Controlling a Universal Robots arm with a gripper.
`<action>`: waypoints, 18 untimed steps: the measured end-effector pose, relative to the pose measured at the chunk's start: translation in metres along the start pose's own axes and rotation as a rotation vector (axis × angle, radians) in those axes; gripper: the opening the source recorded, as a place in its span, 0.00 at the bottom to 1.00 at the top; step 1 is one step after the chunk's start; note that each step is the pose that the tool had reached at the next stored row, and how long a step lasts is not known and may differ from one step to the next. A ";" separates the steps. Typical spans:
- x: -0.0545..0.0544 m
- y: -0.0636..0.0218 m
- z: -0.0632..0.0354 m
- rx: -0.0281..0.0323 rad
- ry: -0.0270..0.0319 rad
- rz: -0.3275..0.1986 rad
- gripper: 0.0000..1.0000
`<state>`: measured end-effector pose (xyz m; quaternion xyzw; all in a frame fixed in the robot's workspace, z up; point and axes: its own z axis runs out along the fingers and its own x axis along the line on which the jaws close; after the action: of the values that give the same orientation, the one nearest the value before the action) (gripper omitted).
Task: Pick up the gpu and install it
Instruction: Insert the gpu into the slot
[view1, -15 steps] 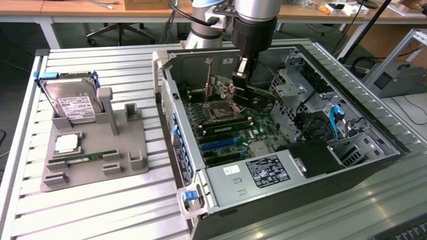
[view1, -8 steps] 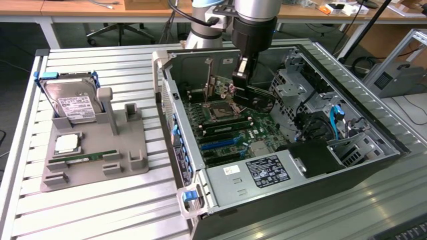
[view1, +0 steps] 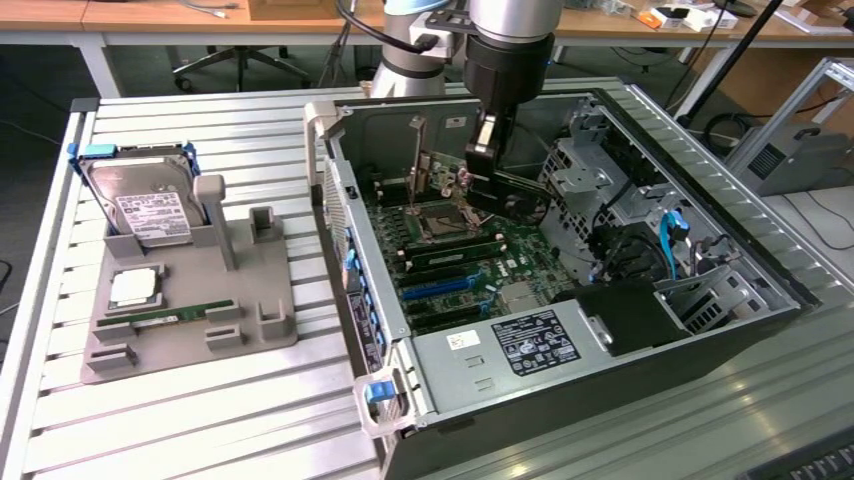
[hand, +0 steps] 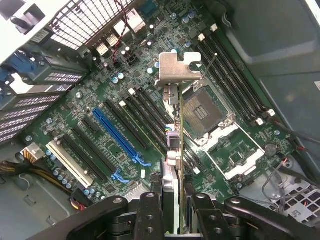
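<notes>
The gpu (hand: 176, 125) is a thin dark card seen edge-on in the wrist view, with its silver bracket (hand: 176, 67) at the far end. My gripper (hand: 175, 202) is shut on the card, one black finger (hand: 150, 210) on each side. In the exterior view the gripper (view1: 478, 175) reaches down into the open computer case (view1: 534, 345) and holds the gpu (view1: 510, 192) a little above the green motherboard (view1: 461, 260). The card hangs over the CPU socket area and the black memory slots beside it. I cannot tell whether its lower edge touches a slot.
A grey fixture (view1: 260, 300) on the slatted table at the exterior view's left carries a hard drive (view1: 147, 205), a CPU (view1: 134, 288) and a green memory stick (view1: 174, 315). Drive cages (view1: 601, 170), cables and the power supply (view1: 641, 310) crowd the case around the board.
</notes>
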<state>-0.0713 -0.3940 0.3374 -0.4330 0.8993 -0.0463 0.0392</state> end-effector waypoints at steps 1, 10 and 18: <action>0.000 0.0000 0.0000 0.0000 -0.0002 -0.001 0.27; 0.000 0.0000 0.0000 -0.0003 -0.0015 -0.014 0.27; 0.000 -0.0002 0.0000 -0.0013 -0.0051 -0.044 0.27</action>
<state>-0.0710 -0.3940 0.3374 -0.4526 0.8896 -0.0455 0.0402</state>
